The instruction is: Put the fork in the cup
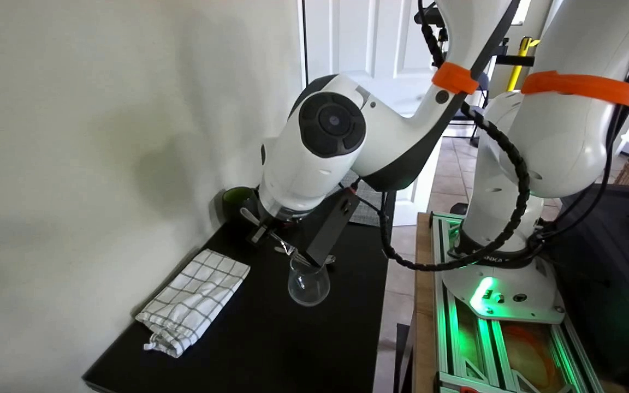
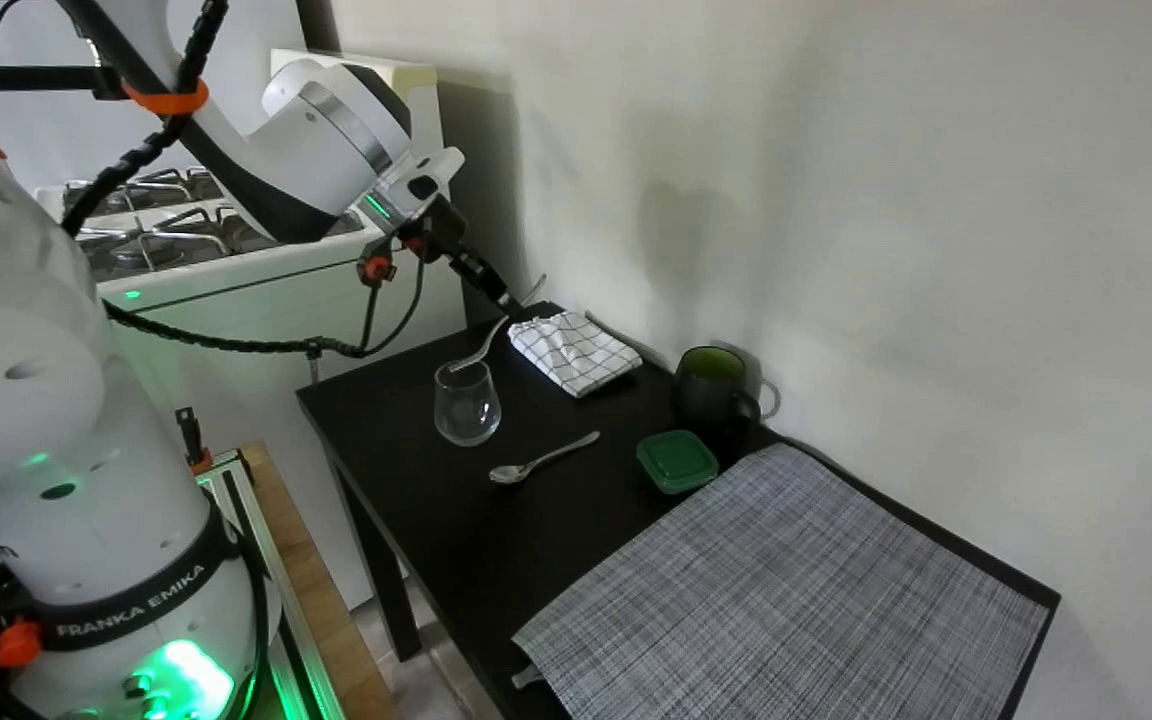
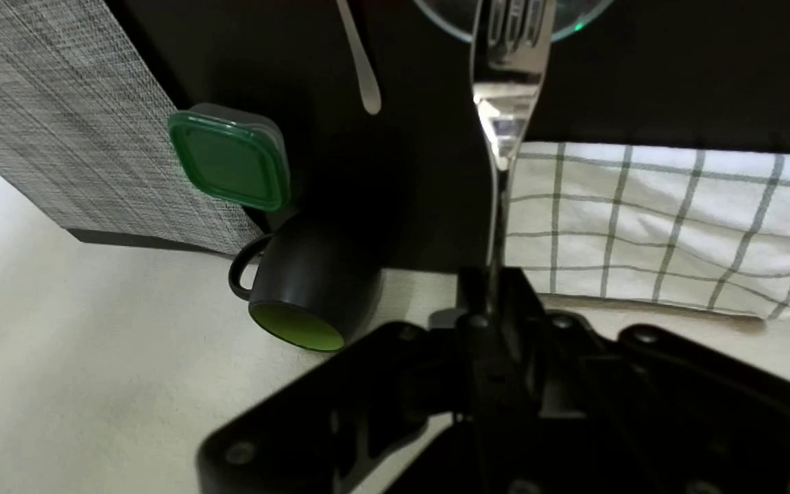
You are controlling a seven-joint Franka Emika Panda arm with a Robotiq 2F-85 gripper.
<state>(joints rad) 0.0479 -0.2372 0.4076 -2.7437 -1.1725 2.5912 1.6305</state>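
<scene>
My gripper [image 3: 494, 283] is shut on the handle of a silver fork [image 3: 505, 116]. The fork slants down with its tines away from the gripper. In both exterior views the fork [image 1: 283, 244] [image 2: 482, 350] has its tines at the rim of a clear stemless glass cup [image 1: 309, 287] [image 2: 467, 408]. I cannot tell whether the tines touch the rim. In the wrist view the tines overlap the glass at the top edge, where most of it is cut off. The glass stands upright on the black table [image 2: 436, 520]. The gripper also shows in both exterior views [image 1: 257, 234] [image 2: 510, 303].
A checkered towel [image 1: 194, 297] lies by the wall near the gripper. A dark mug with green inside [image 2: 711, 395] stands against the wall. A spoon [image 2: 544, 460], a green-lidded container [image 2: 677, 462] and a grey placemat [image 2: 806, 590] are on the table.
</scene>
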